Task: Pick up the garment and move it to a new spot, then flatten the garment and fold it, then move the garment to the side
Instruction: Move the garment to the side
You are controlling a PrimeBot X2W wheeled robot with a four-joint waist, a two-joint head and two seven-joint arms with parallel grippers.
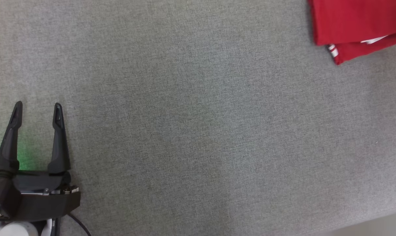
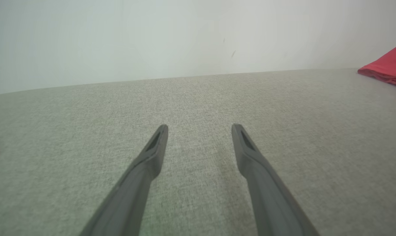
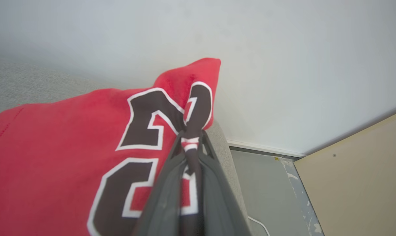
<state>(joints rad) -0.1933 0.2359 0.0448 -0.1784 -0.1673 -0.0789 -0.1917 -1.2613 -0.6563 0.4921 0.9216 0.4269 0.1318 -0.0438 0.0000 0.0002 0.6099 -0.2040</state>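
Left gripper (image 1: 38, 105) sits at 8 o'clock, fingers spread over the grey worktop (image 1: 198, 131), red garment (image 1: 348, 19) way off at 2 o'clock, right gripper (image 3: 192, 137) pinching it.

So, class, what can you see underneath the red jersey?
The red jersey lies on the grey fabric surface; a lower folded layer with white trim peeks out beneath its top layer. Whatever sits directly under the cloth is covered.

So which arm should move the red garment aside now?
Right. The right gripper is shut on a fold of the red garment at the edge of the grey surface. The left gripper sits open over bare surface, far from the garment.
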